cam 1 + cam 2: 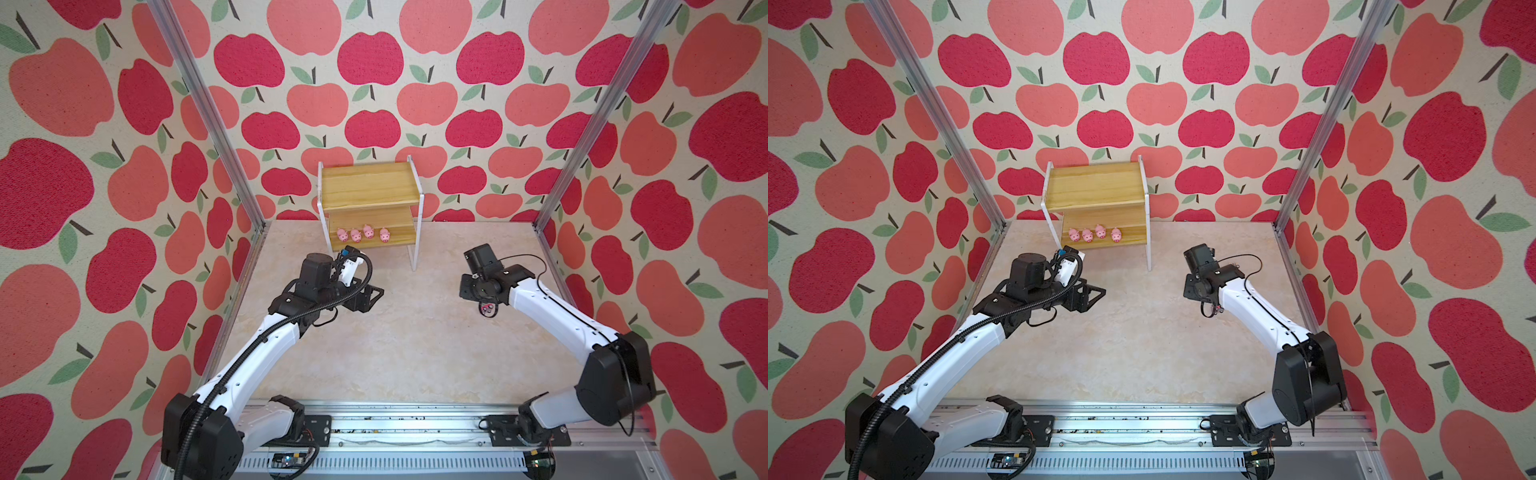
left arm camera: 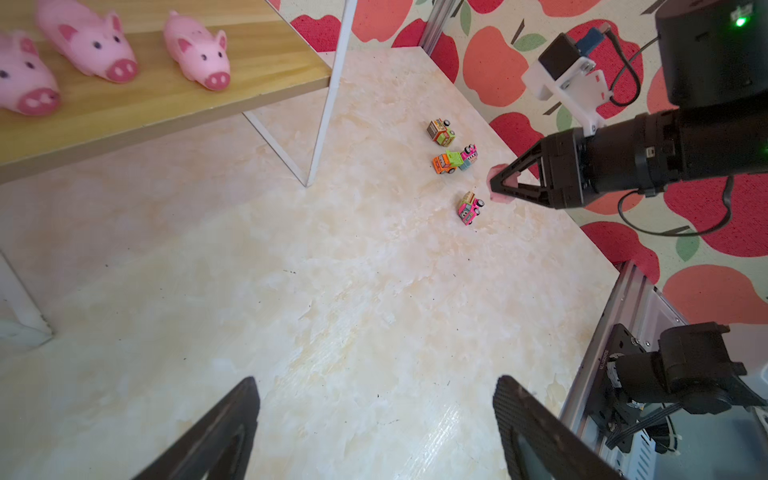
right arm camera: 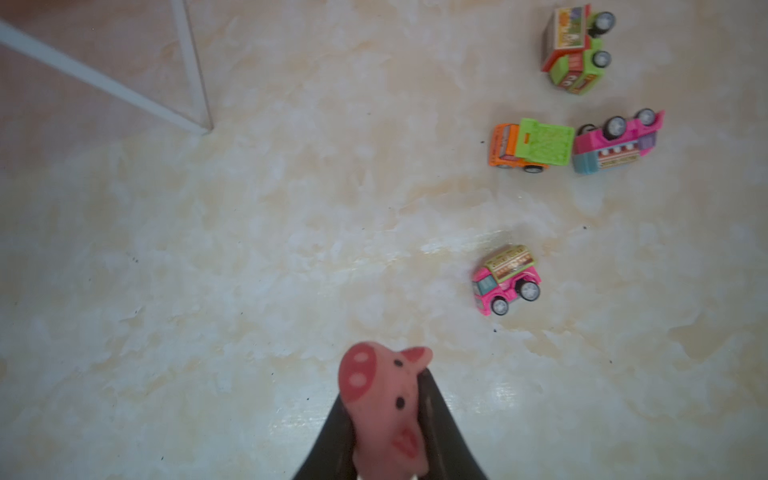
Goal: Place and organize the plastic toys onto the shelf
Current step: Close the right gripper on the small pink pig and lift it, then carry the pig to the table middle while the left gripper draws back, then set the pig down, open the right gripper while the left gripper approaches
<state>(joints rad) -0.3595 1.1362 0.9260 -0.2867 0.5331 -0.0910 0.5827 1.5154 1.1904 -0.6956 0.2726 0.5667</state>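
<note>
The shelf [image 1: 368, 187] [image 1: 1096, 187] stands at the back of the table, and several pink pigs [image 1: 361, 235] [image 1: 1094, 234] line its lower board [image 2: 166, 95]. My right gripper [image 3: 384, 388] [image 2: 496, 183] is shut on another pink pig [image 3: 374, 374], held snout-forward above the table. Beside it lie several toy trucks: a pink one [image 3: 507, 280] [image 2: 471, 207], an orange and green one [image 3: 528, 145], a pink one tipped over [image 3: 615, 143] and a green and red one [image 3: 575, 50]. My left gripper [image 2: 376, 384] [image 1: 374, 293] hangs open over bare table in front of the shelf.
The shelf's thin white legs [image 2: 324, 108] [image 3: 191, 62] stand behind my left gripper. Apple-patterned walls and aluminium posts [image 1: 208, 112] close in the sides. A metal rail [image 1: 407, 419] runs along the front edge.
</note>
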